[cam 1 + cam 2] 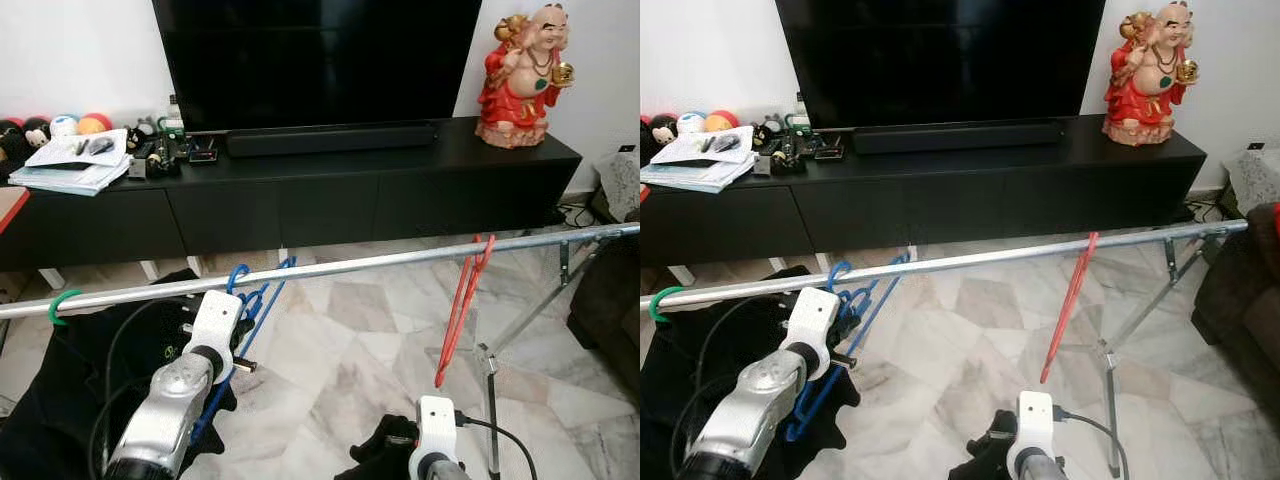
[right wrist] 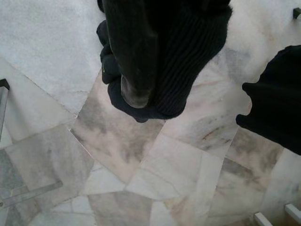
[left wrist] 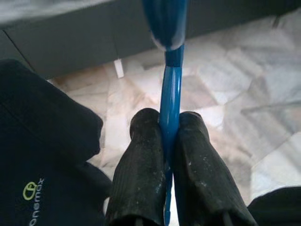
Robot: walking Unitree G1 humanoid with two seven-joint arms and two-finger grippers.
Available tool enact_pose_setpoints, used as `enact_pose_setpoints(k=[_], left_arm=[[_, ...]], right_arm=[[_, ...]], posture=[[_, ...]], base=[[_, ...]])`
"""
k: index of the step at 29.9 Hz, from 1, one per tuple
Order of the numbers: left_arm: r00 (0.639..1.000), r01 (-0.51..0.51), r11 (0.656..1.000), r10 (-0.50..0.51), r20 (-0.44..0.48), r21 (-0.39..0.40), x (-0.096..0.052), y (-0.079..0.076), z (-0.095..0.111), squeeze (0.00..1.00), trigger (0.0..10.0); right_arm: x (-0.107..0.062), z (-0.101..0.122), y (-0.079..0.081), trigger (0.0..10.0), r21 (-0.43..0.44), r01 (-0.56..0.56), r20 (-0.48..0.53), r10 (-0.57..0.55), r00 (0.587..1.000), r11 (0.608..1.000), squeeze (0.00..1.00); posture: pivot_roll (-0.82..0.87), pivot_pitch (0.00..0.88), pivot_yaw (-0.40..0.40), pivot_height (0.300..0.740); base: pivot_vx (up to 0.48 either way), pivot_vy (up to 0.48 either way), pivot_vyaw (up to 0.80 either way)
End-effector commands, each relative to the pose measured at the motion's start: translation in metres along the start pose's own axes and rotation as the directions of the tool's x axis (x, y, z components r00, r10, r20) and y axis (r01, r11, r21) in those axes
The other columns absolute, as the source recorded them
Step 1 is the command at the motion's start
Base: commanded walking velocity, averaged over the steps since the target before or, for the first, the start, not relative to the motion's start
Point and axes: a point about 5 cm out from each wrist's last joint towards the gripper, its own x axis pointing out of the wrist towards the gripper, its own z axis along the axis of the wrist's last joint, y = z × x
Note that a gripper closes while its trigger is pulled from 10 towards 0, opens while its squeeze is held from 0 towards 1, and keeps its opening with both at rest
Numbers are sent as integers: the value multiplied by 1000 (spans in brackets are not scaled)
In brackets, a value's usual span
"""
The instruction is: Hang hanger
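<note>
A blue hanger [image 1: 262, 292] has its hook over the silver rail [image 1: 380, 262] of a drying rack. My left gripper [image 3: 169, 123] is shut on the hanger's thin blue bar [image 3: 170, 89], just below the rail. A red hanger [image 1: 460, 305] hangs further right on the same rail. At the rail's left end a green hook [image 1: 57, 306] carries a black garment [image 1: 75, 375]. My right gripper [image 2: 155, 96] is well above the floor. One finger [image 2: 134, 56] presses against a ribbed black cloth [image 2: 193, 52] that covers the other finger.
Behind the rail stands a long black TV cabinet [image 1: 300, 200] with a large TV [image 1: 315, 55], a red figurine [image 1: 522, 75], papers and small items. The rack's folding legs [image 1: 520, 325] stand at the right on the marble floor [image 1: 340, 350]. Dark furniture [image 1: 612, 300] sits far right.
</note>
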Motion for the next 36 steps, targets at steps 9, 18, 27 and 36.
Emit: enact_pose_setpoints(k=[9, 18, 27, 36], left_arm=[[1000, 27, 999, -27, 12, 39, -30, 5, -16, 0, 1137], [1000, 16, 999, -15, -23, 52, -48, 9, -32, 0, 10000], [997, 12, 999, -8, -72, 51, -49, 7, -44, 0, 10000], [997, 5, 999, -2, -75, 42, -46, 6, -44, 0, 10000]], right_arm=[[-1, -5, -3, 10000, 2, 9, -21, -9, 1000, 1000, 0], [-2, -7, -7, 10000, 6, 13, -20, -13, 1000, 1000, 0], [-1, -2, -8, 10000, 10, 16, -1, -16, 1000, 1000, 0], [0, 5, -8, 10000, 10, 18, 25, -18, 1000, 1000, 0]], posture=[[197, 0, 21, 740], [198, 0, 24, 740], [191, 0, 25, 740], [186, 0, 26, 740]], base=[[0, 0, 0], [0, 0, 0], [0, 0, 0], [-142, 0, 0]])
